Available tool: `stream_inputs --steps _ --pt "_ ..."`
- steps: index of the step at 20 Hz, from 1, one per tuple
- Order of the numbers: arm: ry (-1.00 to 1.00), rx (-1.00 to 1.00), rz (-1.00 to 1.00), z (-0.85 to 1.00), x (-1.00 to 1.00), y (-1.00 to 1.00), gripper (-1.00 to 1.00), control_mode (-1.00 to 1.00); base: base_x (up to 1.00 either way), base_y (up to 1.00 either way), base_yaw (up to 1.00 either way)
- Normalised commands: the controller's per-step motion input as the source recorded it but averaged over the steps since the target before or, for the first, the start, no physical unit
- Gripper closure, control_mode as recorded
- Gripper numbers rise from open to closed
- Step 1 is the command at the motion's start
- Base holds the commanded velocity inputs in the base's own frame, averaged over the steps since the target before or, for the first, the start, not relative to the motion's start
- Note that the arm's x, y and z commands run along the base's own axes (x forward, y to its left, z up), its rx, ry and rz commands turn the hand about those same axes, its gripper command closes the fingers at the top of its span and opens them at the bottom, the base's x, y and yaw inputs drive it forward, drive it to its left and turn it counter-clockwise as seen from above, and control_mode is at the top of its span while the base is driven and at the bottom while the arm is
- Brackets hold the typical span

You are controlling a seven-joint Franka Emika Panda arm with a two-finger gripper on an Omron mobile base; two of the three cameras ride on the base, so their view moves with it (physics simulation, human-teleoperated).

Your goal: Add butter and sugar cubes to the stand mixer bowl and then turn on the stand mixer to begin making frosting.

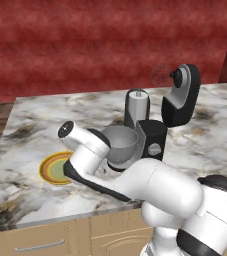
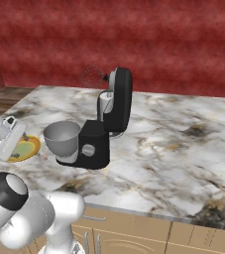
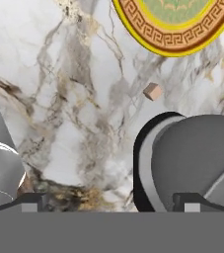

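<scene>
Your claw (image 3: 111, 201) hangs released; the tiny pale tan sugar cube (image 3: 153, 91) lies on the marble tabletop (image 3: 59, 99) just ahead, between the grey metal mixer bowl (image 3: 192, 158) and the yellow-rimmed plate (image 3: 153, 34).

The arm rises from the base at the counter's front edge, its bulky white shoulder and elbow below that edge; the forearm reaches up and left over the front left part of the counter, the wrist bent so the hand points down at the surface. Gripper (image 3: 111, 201) hangs above the counter with nothing between its two dark fingertips (image 3: 32, 201); jaws spread wide, one tip at each side of the hand view.
</scene>
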Motion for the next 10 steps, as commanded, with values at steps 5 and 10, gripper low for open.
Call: stream_inputs --steps 5,10 --pt "0.02 -0.12 0.0 -0.33 0.23 0.01 -1.0 -1.0 0.0 0.0 0.0" --pt "0.03 -0.08 0.0 -0.17 0.3 0.0 -1.0 -1.0 0.0 0.0 0.0"
